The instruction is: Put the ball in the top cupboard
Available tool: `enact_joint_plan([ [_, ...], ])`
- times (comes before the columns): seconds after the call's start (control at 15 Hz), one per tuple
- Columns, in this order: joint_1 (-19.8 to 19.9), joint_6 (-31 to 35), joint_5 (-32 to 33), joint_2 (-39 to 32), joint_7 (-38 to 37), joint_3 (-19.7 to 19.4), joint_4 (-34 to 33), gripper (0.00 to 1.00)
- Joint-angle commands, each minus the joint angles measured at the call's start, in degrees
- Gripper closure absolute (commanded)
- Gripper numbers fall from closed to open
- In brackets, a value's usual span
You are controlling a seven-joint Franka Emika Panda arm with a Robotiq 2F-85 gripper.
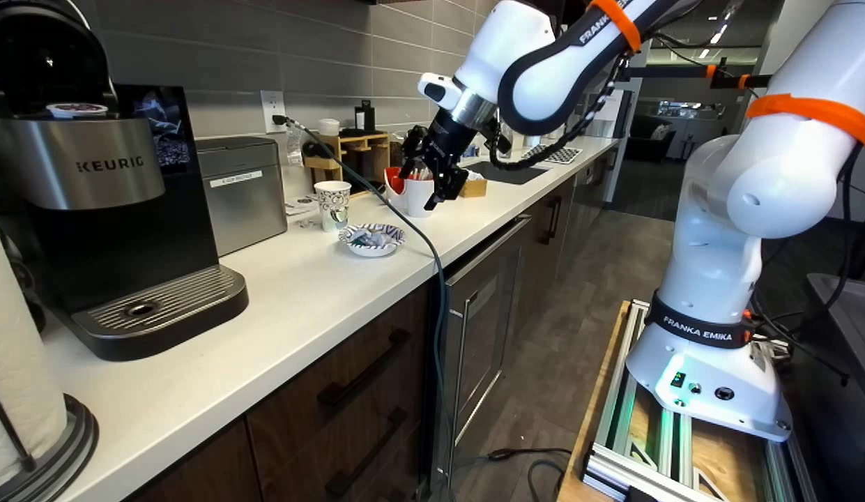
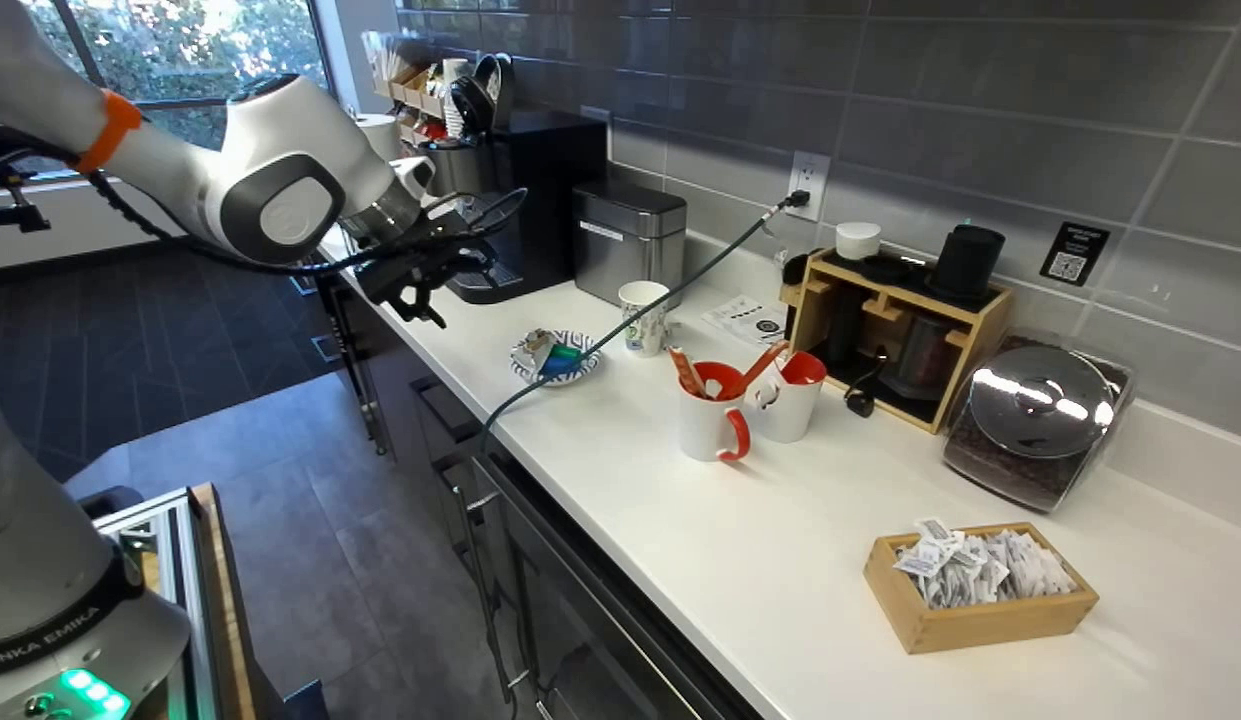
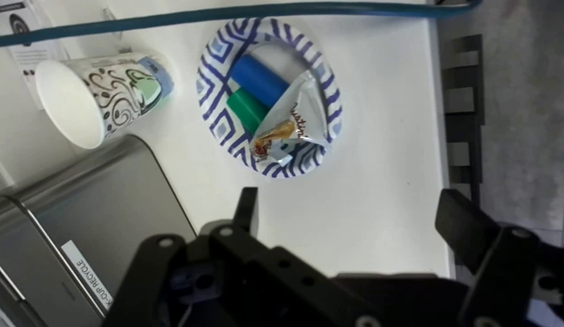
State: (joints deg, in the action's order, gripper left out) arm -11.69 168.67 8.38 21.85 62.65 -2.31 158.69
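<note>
No ball shows clearly in these frames; it is hidden or out of view. A patterned paper bowl (image 3: 218,50) on the counter holds a silvery wrapper (image 3: 304,106), a blue piece (image 3: 259,79) and a green piece (image 3: 247,109). The bowl also shows in both exterior views (image 1: 371,252) (image 2: 577,340). My gripper (image 3: 348,203) is open and empty, its fingers wide apart above the white counter, beside the bowl. It also shows in both exterior views (image 1: 419,187) (image 2: 440,296). A dark strip (image 1: 404,1) at the top edge may be an upper cupboard's underside; I cannot tell.
A teal cable (image 1: 404,216) (image 3: 218,13) crosses the counter by the bowl. A paper cup (image 3: 122,91), a recycle bin (image 3: 104,218) and a coffee machine (image 1: 111,167) stand nearby. Two mugs (image 2: 702,430) (image 2: 785,410), a wooden shelf (image 2: 965,340) and a packet box (image 2: 980,620) stand farther along.
</note>
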Motion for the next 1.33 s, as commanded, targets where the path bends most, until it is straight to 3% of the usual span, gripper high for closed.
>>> enact_joint_plan([
  [0.0, 11.03, 13.45, 13.31, -8.59, -1.91, 6.55, 0.0, 0.0],
  [0.13, 19.43, 16.74, 19.95, -10.05, -3.19, 11.04, -0.01, 0.0],
  [0.27, 25.05, 18.93, 22.87, -11.18, -4.04, 13.8, -0.13, 0.0],
  [0.4, 28.04, 20.29, 23.55, -13.22, -6.18, 15.82, -0.26, 0.0],
  [0.47, 28.78, 19.13, 23.55, -13.8, -7.45, 16.78, -0.27, 0.0],
  [0.53, 26.62, 18.51, 21.65, -12.12, -4.33, 14.58, -0.27, 0.0],
  [0.8, 27.81, 18.51, 21.82, -13.53, -5.83, 16.16, -0.38, 0.0],
  [0.87, 24.87, 22.7, 21.63, -17.5, -6.34, 14.84, -0.44, 0.0],
  [0.93, 26.77, 23.96, 22.33, -16.75, -6.29, 16.34, -0.46, 0.0],
  [1.27, 26.67, 32.83, 19.71, -22.51, -3.39, 18.79, -0.47, 0.0],
])
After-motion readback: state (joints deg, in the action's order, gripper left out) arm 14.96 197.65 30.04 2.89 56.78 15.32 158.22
